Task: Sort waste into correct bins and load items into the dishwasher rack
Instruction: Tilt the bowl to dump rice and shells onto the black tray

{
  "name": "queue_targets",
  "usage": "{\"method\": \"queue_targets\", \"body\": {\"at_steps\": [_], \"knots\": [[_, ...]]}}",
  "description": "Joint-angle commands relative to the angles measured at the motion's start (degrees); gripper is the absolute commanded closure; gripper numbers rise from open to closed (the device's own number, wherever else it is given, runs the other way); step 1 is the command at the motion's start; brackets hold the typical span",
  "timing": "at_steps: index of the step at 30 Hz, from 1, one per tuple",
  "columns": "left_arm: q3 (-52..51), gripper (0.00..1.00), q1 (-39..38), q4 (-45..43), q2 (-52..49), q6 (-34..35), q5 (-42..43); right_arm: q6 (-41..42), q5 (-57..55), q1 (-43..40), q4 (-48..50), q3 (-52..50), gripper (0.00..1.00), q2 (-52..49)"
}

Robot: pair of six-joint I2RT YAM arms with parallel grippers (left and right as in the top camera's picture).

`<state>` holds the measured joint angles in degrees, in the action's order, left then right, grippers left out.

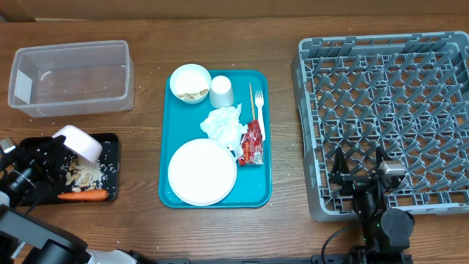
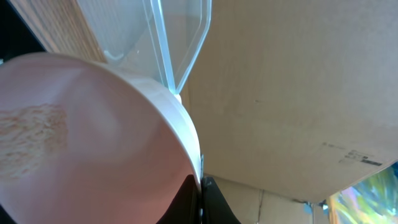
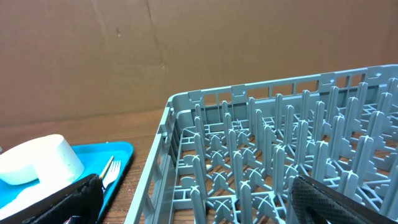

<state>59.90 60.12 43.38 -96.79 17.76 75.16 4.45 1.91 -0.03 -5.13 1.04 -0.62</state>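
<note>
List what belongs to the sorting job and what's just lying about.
Job: clear tub, black tray, carrot, scraps, napkin, red wrapper, plate, tilted bowl, crumb bowl, cup, fork, chopsticks, rack.
Lying about: teal tray, cardboard backdrop.

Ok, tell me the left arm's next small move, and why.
Probably keep the bowl tipped over the black tray and shake out the rest. The left tool holds it tipped over the tray, scraps lie heaped below beside the carrot, and the wrist view shows a clump of food still inside.
</note>
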Motion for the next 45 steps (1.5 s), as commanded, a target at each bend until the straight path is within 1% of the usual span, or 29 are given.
{"method": "queue_targets", "body": {"at_steps": [1, 2, 4, 5, 7, 8, 10, 11, 12, 14, 15, 17, 18, 20, 22, 23, 25, 28, 30, 33, 35, 39, 42, 45], "knots": [[-0.13, 0.96, 0.39, 2.49, -0.63, -1.75, 4.24, 0.20, -0.37, -0.37, 0.37, -0.55, 0.00, 0.44], [-0.13, 0.96, 0.39, 2.23, -0.63, -3.58, 6.16, 0.20, -0.37, -0.37, 0.37, -0.55, 0.00, 0.44], [-0.13, 0.96, 0.42, 0.37, -0.63, -1.33, 2.45, 0.20, -0.37, -0.37, 0.37, -0.55, 0.00, 0.44], [-0.13, 0.96, 0.39, 1.16, -0.63, -0.15, 1.05, 0.20, -0.37, -0.37, 0.37, -0.55, 0.00, 0.44], [-0.13, 0.96, 0.42, 2.64, -0.63, -2.25, 3.04, 0.22, -0.37, -0.37, 0.37, -0.55, 0.00, 0.44], [-0.13, 0.96, 0.42, 1.33, -0.63, -3.39, 3.67, 0.20, -0.37, -0.37, 0.37, -0.55, 0.00, 0.44], [-0.13, 0.96, 0.44, -2.62, -0.63, -1.75, 0.22, 0.20, -0.37, -0.37, 0.37, -0.57, 0.00, 0.44], [-0.13, 0.96, 0.52, -3.04, -0.63, 0.63, -2.03, 0.20, -0.37, -0.37, 0.39, -0.55, 0.00, 0.44], [-0.17, 0.96, 0.61, -1.51, -0.70, 1.03, -0.28, 0.20, -0.37, -0.37, 0.37, -0.55, 0.00, 0.44], [-0.20, 0.96, 0.61, -0.92, -0.74, -3.21, 8.31, 0.20, -0.37, -0.37, 0.39, -0.55, 0.00, 0.44], [-0.17, 0.96, 0.66, -2.49, -0.74, -2.99, 8.33, 0.20, -0.37, -0.37, 0.37, -0.55, 0.00, 0.44], [-0.20, 0.96, 0.72, -2.86, -0.76, 1.09, 3.91, 0.20, -0.37, -0.37, 0.37, -0.55, 0.00, 0.44], [-0.20, 0.96, 0.72, -1.29, -0.79, 0.83, 4.11, 0.20, -0.37, -0.37, 0.37, -0.55, 0.00, 0.44], [-0.17, 0.96, 0.72, -1.03, -0.81, -1.46, 4.68, 0.20, -0.37, -0.37, 0.37, -0.55, 0.00, 0.44], [-0.20, 0.96, 0.72, -1.03, -0.81, -0.81, 0.63, 0.20, -0.37, -0.37, 0.37, -0.55, 0.00, 0.44], [-0.17, 0.96, 0.72, 0.50, -0.81, -1.20, 0.37, 0.22, -0.37, -0.37, 0.37, -0.55, 0.00, 0.44], [-0.17, 0.96, 0.72, 3.61, -0.81, -4.92, 1.31, 0.20, -0.37, -0.37, 0.39, -0.57, 0.00, 0.44], [-0.17, 0.96, 0.61, 4.85, -0.79, -6.62, -0.94, 0.20, -0.37, -0.37, 0.37, -0.55, 0.00, 0.44], [-0.11, 0.96, 0.61, 7.08, -0.22, -8.76, -0.31, 0.20, -0.37, -0.37, 0.39, -0.55, 0.00, 0.44], [0.15, 0.96, 0.31, 9.38, 2.10, -11.61, -1.64, 0.22, -0.37, -0.37, 0.37, -0.55, 0.00, 0.44], [0.68, 0.96, -0.13, 10.82, 4.52, -11.32, -4.85, 0.20, -0.37, -0.37, 0.37, -0.55, 0.00, 0.44], [2.19, 0.96, -2.08, 13.25, 10.73, -11.37, -7.10, 0.20, -0.37, -0.37, 0.37, -0.55, 0.00, 0.44], [3.93, 0.96, -5.49, 13.60, 16.41, -11.32, -9.64, 0.20, -0.37, -0.37, 0.39, -0.55, 0.00, 0.44], [5.84, 0.96, -10.82, 13.75, 21.38, -11.06, -15.15, 0.20, -0.37, -0.37, 0.37, -0.55, 0.00, 0.44]]}}
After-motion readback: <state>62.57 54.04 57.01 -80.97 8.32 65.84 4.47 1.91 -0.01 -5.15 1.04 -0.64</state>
